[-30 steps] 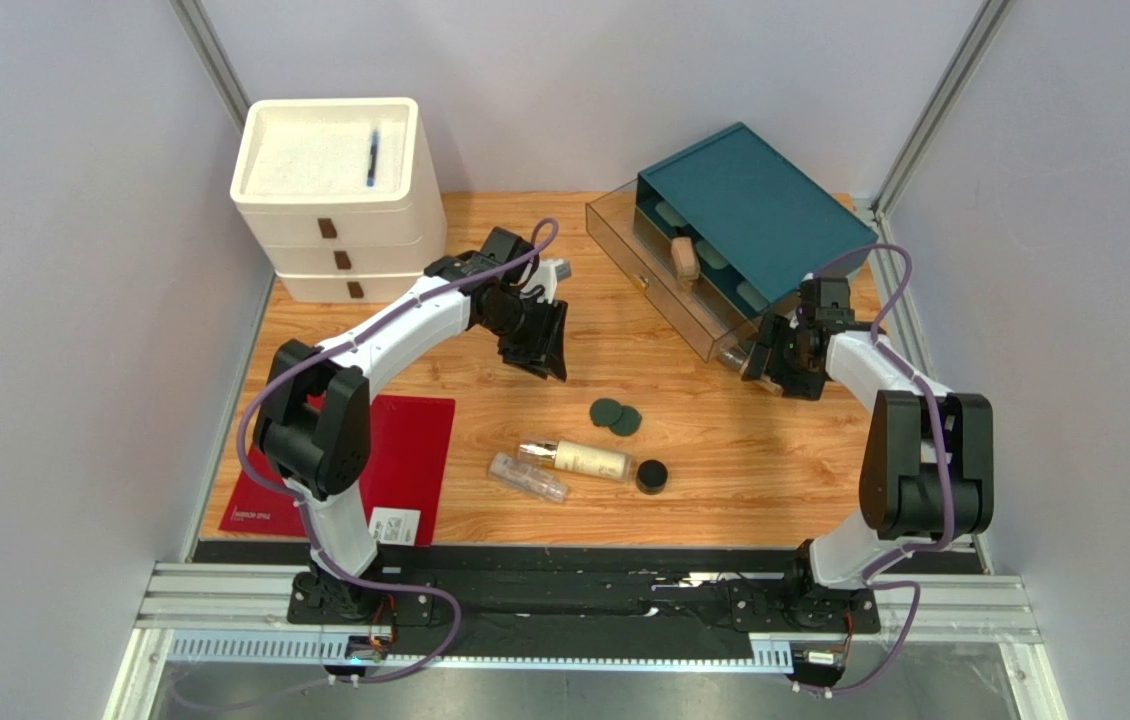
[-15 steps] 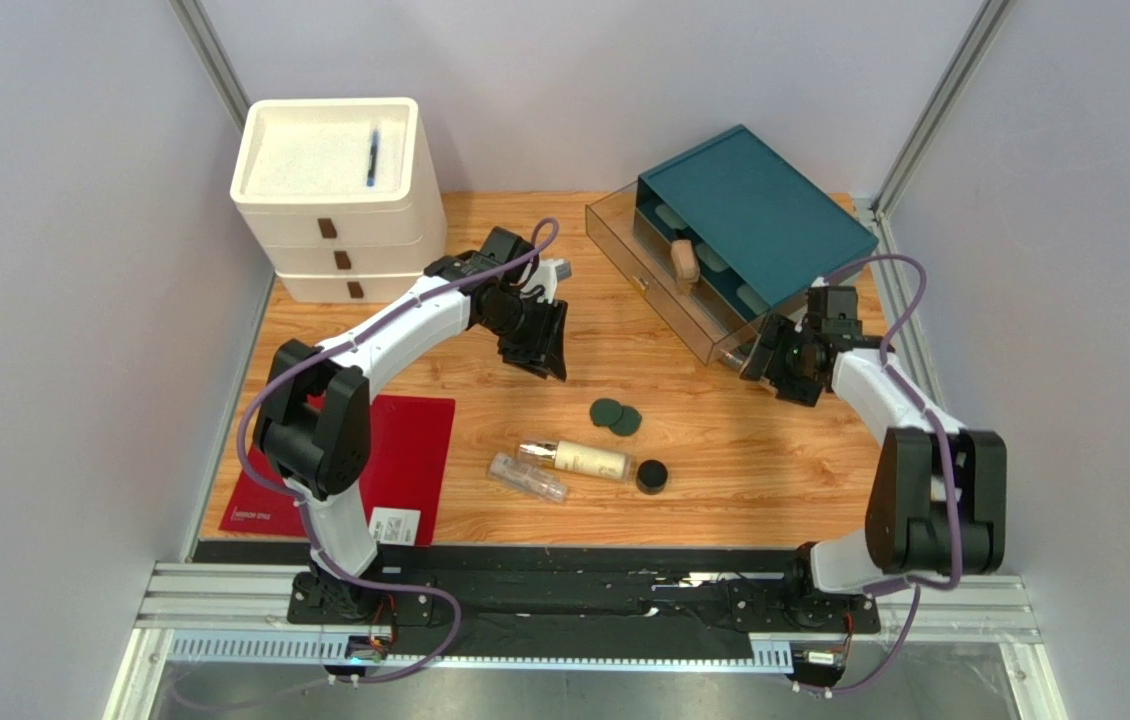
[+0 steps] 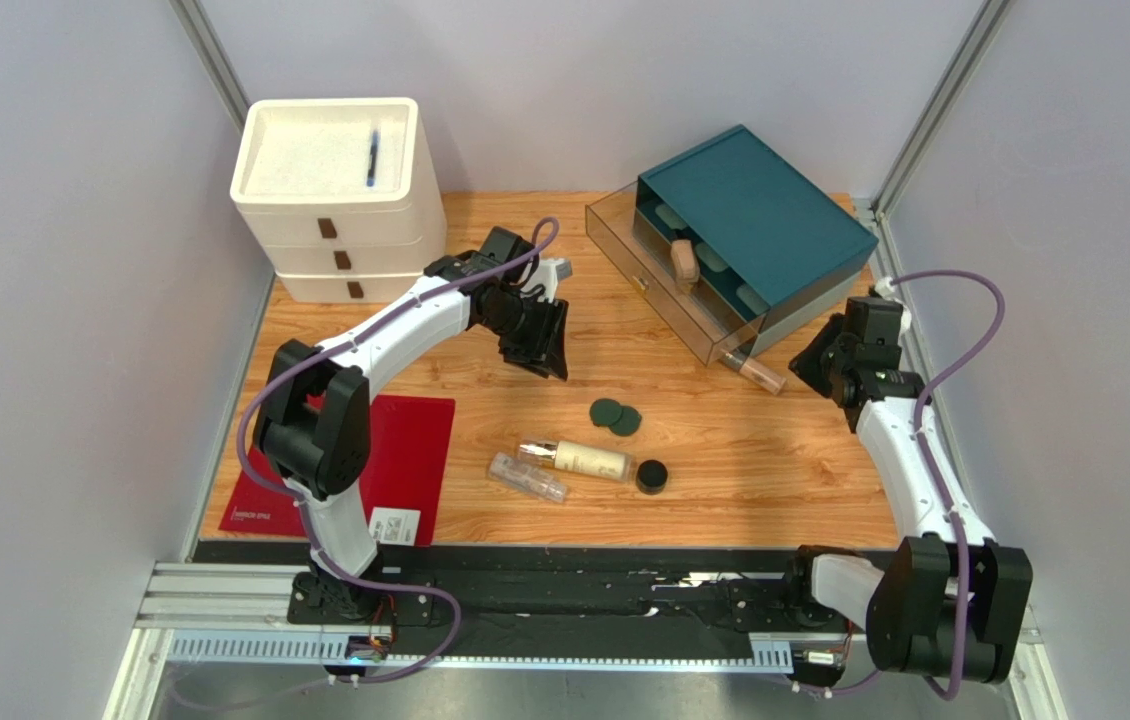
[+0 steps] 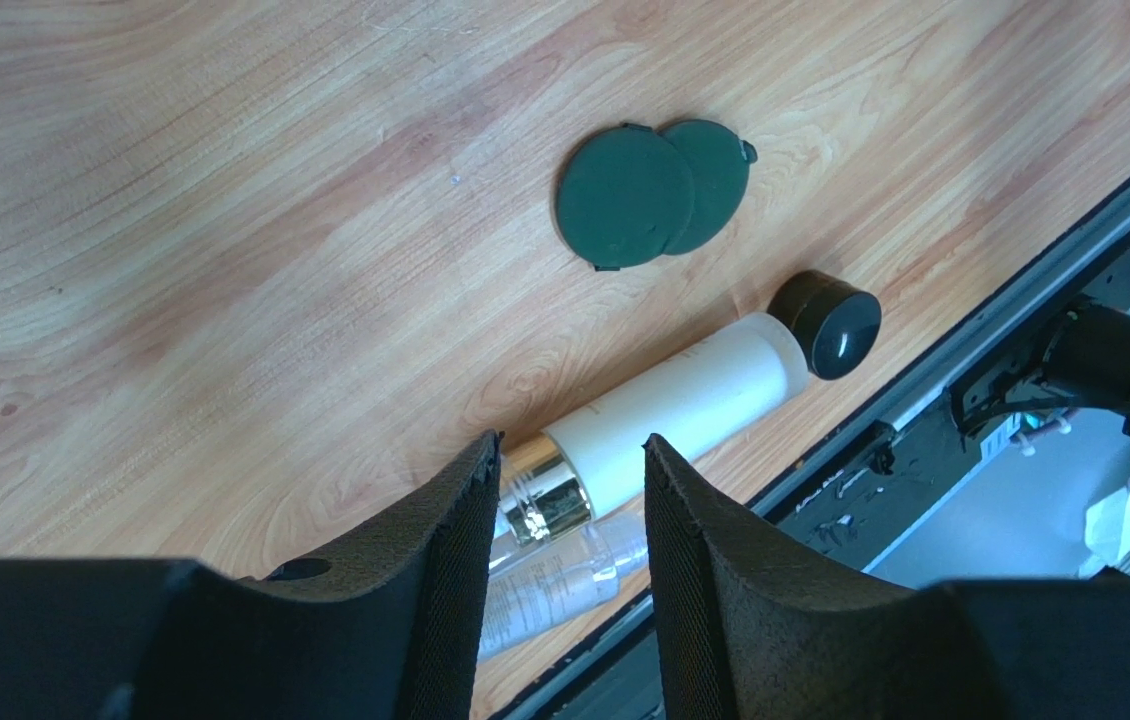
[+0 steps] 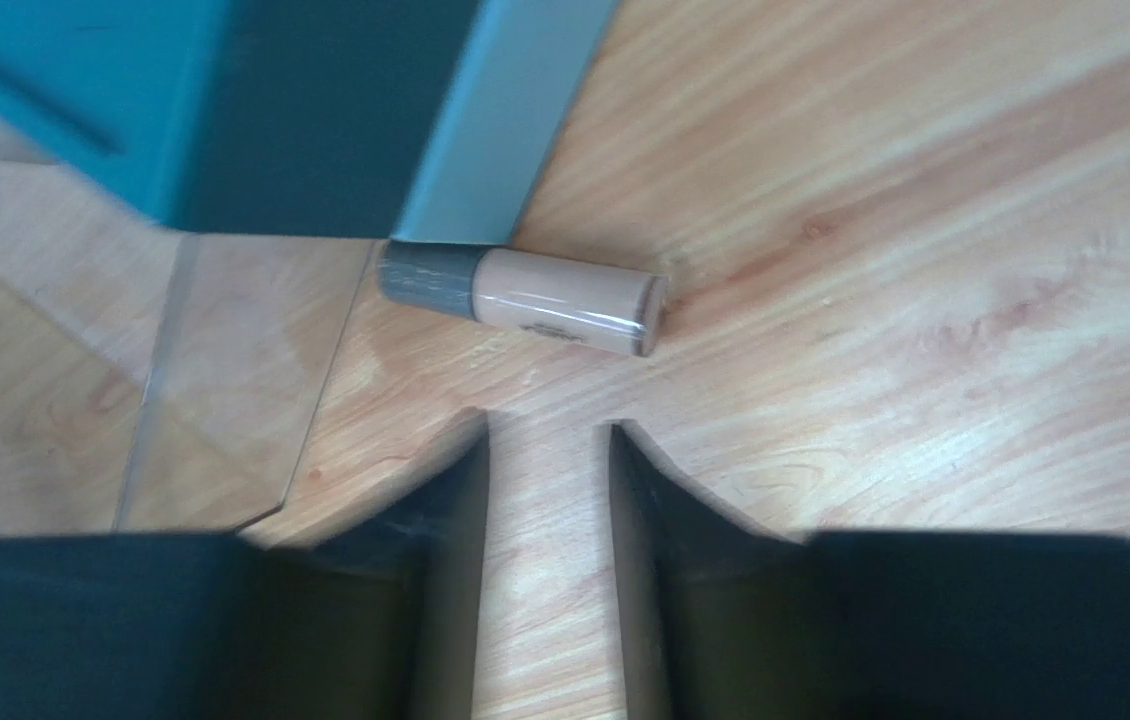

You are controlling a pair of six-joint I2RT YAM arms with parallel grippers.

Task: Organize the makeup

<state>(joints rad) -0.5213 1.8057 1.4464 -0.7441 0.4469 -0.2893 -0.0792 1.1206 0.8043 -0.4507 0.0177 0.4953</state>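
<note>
Closing on the beige foundation bottle [image 5: 556, 300] works best, I judge, across its body, away from the grey cap that lies just beside the teal organizer [image 5: 301, 105] corner at the far right of the bench [image 5: 902, 300]. Right gripper [image 5: 549, 435] jaws stand partly apart, empty, just right of the bottle; left gripper [image 4: 571, 450] jaws are also apart and empty, above mid bench

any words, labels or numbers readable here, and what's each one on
No text here is legible.
red mat: white print at its near-left corner, too small to read.
white card at the mat's near edge: dark marks, too small to read.
beige foundation bottle: dark print on its side, blurred.
</note>
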